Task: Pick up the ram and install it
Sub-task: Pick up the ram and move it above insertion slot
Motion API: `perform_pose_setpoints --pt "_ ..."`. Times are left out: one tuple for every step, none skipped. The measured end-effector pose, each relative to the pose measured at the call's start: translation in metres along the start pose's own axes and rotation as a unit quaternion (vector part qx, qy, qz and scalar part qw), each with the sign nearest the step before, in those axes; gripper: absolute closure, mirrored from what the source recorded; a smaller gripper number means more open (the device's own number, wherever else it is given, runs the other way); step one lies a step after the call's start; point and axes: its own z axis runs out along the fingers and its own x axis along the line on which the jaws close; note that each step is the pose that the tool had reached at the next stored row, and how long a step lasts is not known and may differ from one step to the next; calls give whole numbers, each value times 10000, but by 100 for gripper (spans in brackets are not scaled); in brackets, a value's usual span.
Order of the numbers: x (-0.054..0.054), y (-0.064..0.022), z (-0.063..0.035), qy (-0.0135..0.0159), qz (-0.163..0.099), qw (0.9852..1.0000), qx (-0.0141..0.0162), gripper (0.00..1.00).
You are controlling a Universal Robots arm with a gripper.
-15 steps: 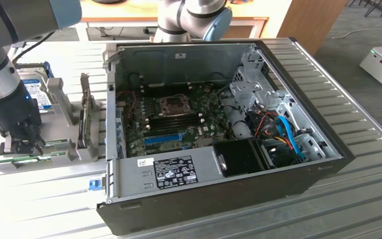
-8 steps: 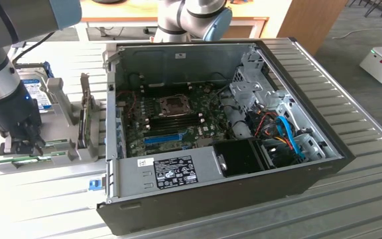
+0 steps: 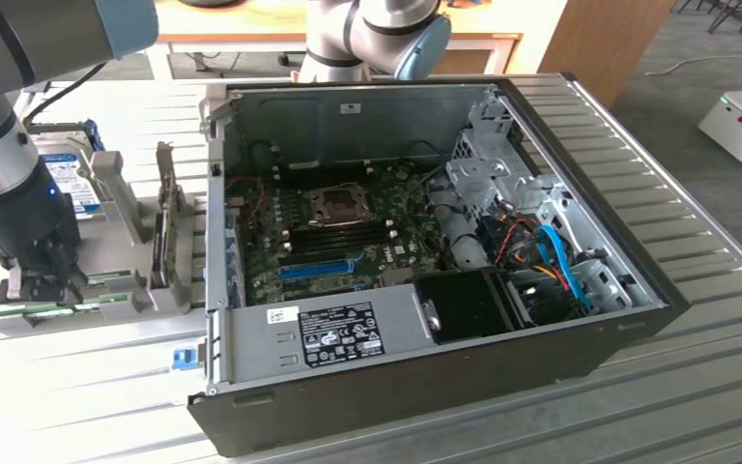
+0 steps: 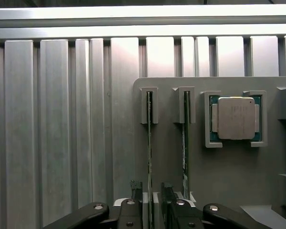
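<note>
Ram (image 4: pixel 149 143), twin stick (image 4: pixel 185 143) alongside, processor (image 4: pixel 236 118) beyond

My gripper (image 4: pixel 151 204) straddles the ram (image 4: pixel 149 152), one finger on each side with a slim gap showing, jaws parted rather than clamped. The ram stands on edge in a slot of the grey holder (image 4: pixel 219 171), with the second green stick (image 4: pixel 185 152) in the neighbouring slot just beside it. Beyond that stick a processor (image 4: pixel 236 118) lies flat in its pocket, and the holder rests on the ribbed metal table (image 4: pixel 57 124).
</note>
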Motion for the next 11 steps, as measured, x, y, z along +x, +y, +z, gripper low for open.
perform_pose_setpoints --pt "0 0 0 0 0 10000 0 71" --pt "0 0 0 0 0 10000 0 71" --pt "0 0 0 0 0 10000 0 71" --pt "1 0 0 0 0 10000 0 71" --pt "1 0 2 0 0 10000 0 71" --pt "1 0 6 -1 0 10000 1 71" --pt "1 0 13 -1 0 10000 1 71" --pt "1 0 19 0 0 10000 0 71" --pt "1 -1 28 0 0 10000 0 71" --pt "1 -1 37 0 0 10000 0 71" --pt "1 -1 46 0 0 10000 0 71"
